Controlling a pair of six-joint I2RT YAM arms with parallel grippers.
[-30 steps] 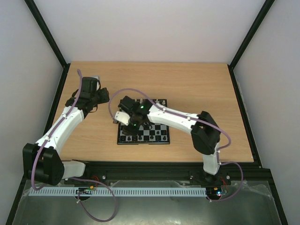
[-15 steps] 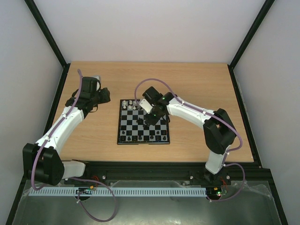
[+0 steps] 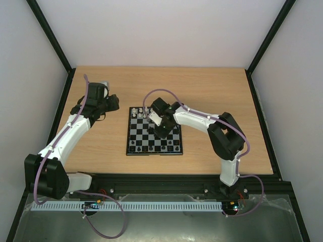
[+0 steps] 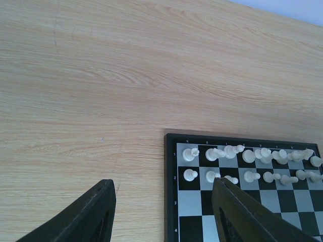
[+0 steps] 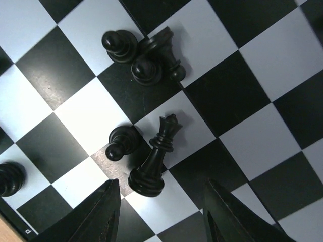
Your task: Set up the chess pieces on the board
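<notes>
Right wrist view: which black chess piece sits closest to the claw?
The tall crowned black piece: its base sits just ahead of the right claw's open fingers. The small pawn beside it and the other black pieces lie farther off.

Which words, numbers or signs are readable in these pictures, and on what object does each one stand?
"1", "2", "3", "4": tiny pale digits down the left border of the board, left wrist view.
Marks along its top border: too small to read.
One pale mark on the board's edge, right wrist view: blurred, unreadable.
No other text is visible.
</notes>
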